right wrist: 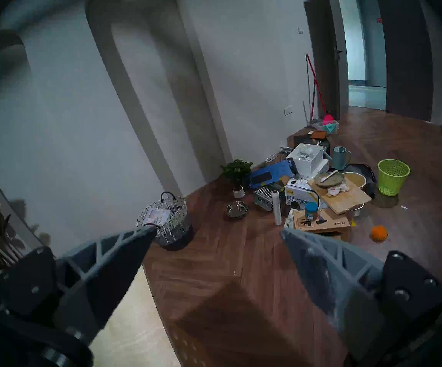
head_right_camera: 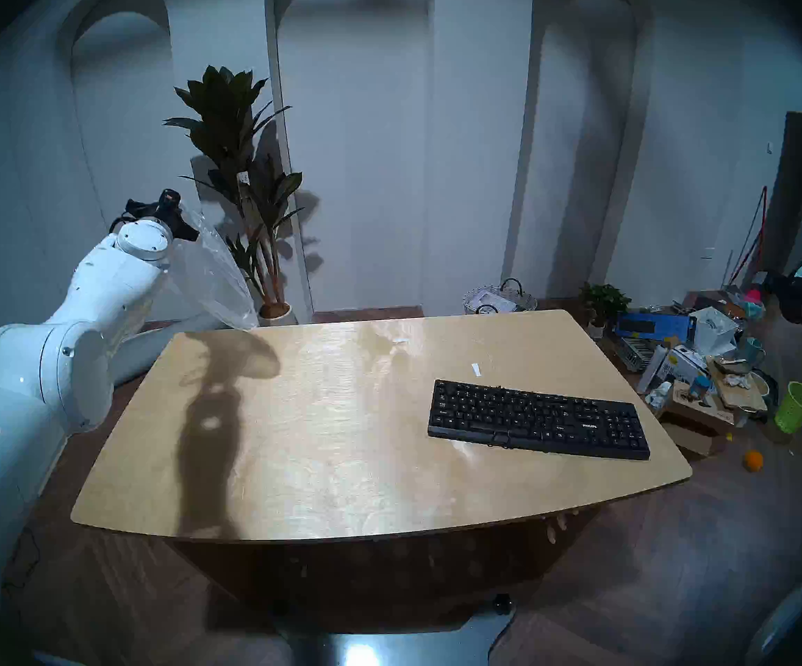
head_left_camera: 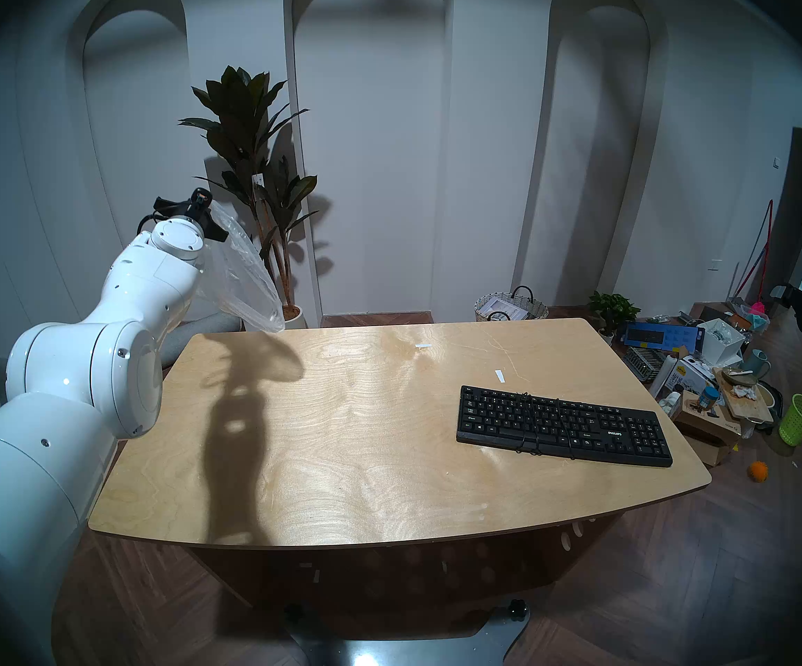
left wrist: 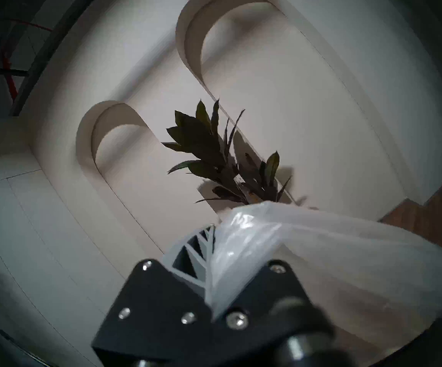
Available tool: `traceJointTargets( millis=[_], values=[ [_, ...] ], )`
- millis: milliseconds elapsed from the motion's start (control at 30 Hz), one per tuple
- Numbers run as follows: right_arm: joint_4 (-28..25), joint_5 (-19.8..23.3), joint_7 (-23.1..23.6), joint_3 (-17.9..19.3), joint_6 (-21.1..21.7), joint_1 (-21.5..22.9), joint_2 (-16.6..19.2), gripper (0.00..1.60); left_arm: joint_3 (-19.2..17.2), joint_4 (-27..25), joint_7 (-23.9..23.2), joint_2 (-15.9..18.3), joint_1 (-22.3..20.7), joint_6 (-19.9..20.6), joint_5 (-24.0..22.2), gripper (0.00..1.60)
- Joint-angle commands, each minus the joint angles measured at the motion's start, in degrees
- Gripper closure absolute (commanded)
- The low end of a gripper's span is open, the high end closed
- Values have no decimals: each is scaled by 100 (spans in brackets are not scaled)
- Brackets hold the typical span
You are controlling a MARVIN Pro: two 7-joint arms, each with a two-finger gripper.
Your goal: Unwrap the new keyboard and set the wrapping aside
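"philips" in white reads on the keyboard (head_left_camera: 563,424), flat black, bare, with a thin black cable banded across its keys, lying on the pale plywood table (head_left_camera: 365,458), well apart from both grippers. the left gripper (left wrist: 210,252), raised past the table's far left corner, has its grey ribbed fingers (left wrist: 196,255) pinched on the bag (head_left_camera: 240,276), a clear crinkled film hanging below it just off the table edge. the right gripper (right wrist: 218,234) stands wide and empty off the table's right side, over the floor clutter; beyond it lies a blue box (right wrist: 271,174) with a keyboard picture.

Bare keyboard (head_right_camera: 539,420) on table (head_right_camera: 341,458)
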Motion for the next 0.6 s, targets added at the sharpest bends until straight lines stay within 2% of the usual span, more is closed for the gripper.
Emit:
traceJointTargets(
  millis=[0, 433, 567],
  values=[
    [-61, 6, -6, 59, -94, 158, 59, 0, -70, -135, 25, 118, 89, -173, -62, 160],
    [-209, 53, 53, -63, -76, 190, -113, 0, -404, -490, -107, 375, -145, -530, -393, 160],
    [-229, 63, 60, -88, -80, 209, -141, 0, -491, -539, -238, 360, -125, -574, -497, 160]
  ],
)
